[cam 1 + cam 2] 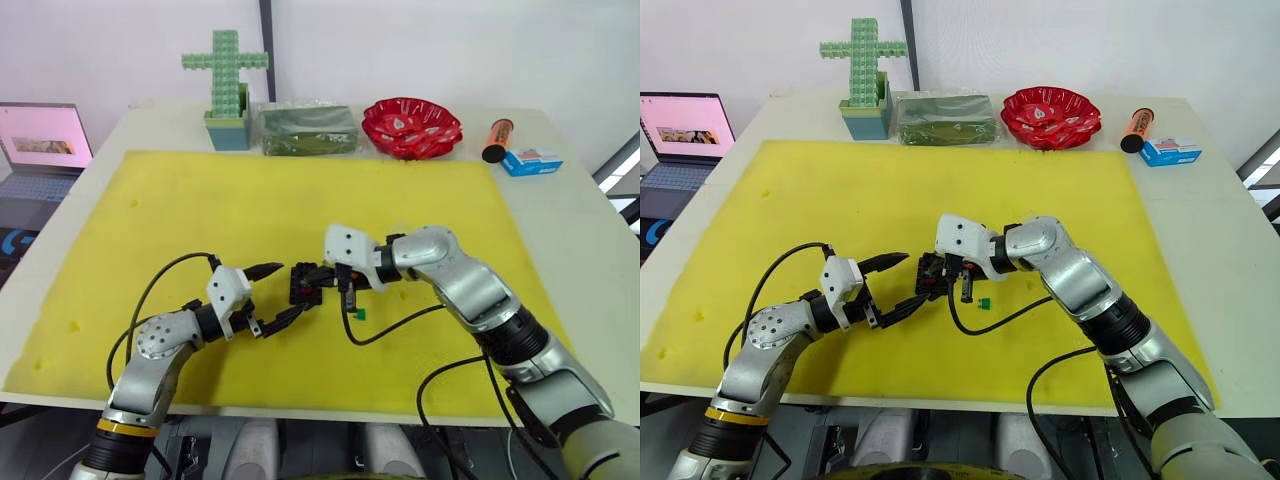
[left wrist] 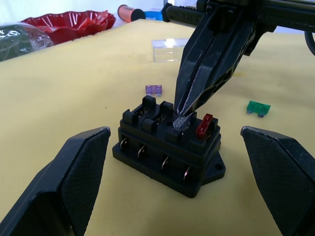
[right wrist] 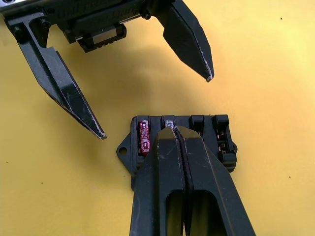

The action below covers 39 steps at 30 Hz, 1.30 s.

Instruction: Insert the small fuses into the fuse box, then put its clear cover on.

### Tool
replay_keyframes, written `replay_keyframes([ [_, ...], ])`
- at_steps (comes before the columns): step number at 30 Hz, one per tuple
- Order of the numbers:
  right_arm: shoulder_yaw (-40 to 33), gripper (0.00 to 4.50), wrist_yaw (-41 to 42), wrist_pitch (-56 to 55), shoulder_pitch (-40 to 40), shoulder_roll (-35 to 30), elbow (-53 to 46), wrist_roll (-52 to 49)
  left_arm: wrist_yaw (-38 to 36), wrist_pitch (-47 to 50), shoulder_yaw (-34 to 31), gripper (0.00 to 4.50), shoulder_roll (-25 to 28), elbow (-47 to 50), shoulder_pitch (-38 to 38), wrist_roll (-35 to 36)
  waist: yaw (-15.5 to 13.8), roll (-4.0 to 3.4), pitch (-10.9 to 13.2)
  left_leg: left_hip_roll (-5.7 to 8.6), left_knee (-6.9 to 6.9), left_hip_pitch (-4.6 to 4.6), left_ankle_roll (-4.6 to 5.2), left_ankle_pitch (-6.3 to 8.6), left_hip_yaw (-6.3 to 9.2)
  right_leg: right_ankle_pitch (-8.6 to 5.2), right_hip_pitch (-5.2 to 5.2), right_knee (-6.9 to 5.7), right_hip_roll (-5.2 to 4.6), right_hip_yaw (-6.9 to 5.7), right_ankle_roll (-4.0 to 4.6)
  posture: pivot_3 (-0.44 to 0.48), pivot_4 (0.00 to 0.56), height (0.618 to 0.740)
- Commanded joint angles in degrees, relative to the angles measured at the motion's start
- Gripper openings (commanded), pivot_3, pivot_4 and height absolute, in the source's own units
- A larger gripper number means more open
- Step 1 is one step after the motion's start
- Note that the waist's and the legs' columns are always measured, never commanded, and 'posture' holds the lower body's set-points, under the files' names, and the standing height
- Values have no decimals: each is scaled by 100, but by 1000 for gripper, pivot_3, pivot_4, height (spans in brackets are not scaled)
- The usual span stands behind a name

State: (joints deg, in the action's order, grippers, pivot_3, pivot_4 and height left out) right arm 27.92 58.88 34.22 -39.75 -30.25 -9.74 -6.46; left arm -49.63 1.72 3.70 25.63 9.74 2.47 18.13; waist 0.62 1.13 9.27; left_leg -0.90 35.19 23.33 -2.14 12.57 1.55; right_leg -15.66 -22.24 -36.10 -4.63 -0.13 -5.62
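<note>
my right pincer point(image 2: 181, 123) shut empty, tips pressing on grey-white fuse point(image 2: 180, 123) at fuse box point(image 2: 167, 147) slot | red fuse point(image 2: 204, 125) seated | my left pincer point(image 1: 272, 296) apart, just left of box

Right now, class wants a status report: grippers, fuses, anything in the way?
Right gripper shut empty, tips on grey fuse, pressing it into fuse box. Left gripper open beside box. Red fuse seated; green fuse, purple fuse loose. Nothing blocking.
</note>
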Motion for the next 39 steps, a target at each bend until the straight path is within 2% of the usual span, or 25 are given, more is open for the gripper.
replay_keyframes([
  [1, 356, 20, 81, -115, 58, -102, 244, 369, -5, -115, -28, 4500, 27, 166, -5, 16, 1, 0, -1, 0, 0, -1, 0, 0, 0, 0, 1, 0, 0, 0, 0, 0, 150, 740],
  [9, 499, 20, 185, -358, 179, -177, 416, 679, 29, -103, -26, 4500, 19, 178, -31, 1, -1, -1, -42, 0, 0, -5, 0, 0, 0, 0, 5, 0, 0, 0, 1, 0, 150, 740],
  [25, 428, 20, 213, -321, 251, -71, 410, 642, 105, -59, -61, 4500, 7, 157, -47, 22, -2, 0, -79, 0, 0, -8, 0, 0, 1, -4, 8, 0, 0, 0, 8, 0, 150, 740],
  [32, -125, 20, 37, -274, 315, 132, 256, 282, 102, -34, -64, 4500, 45, 159, -37, 49, 0, 0, -79, 0, 0, -7, 0, 0, 1, -5, 7, 0, 0, 0, 9, 0, 150, 740],
  [39, -713, 20, 33, -188, 420, 43, -494, -182, -27, -16, -157, 4500, 199, 220, 15, 140, 1, -3, -75, 0, 0, 1, 0, 0, 1, -5, -2, 0, 0, 0, 9, 0, 150, 740],
])
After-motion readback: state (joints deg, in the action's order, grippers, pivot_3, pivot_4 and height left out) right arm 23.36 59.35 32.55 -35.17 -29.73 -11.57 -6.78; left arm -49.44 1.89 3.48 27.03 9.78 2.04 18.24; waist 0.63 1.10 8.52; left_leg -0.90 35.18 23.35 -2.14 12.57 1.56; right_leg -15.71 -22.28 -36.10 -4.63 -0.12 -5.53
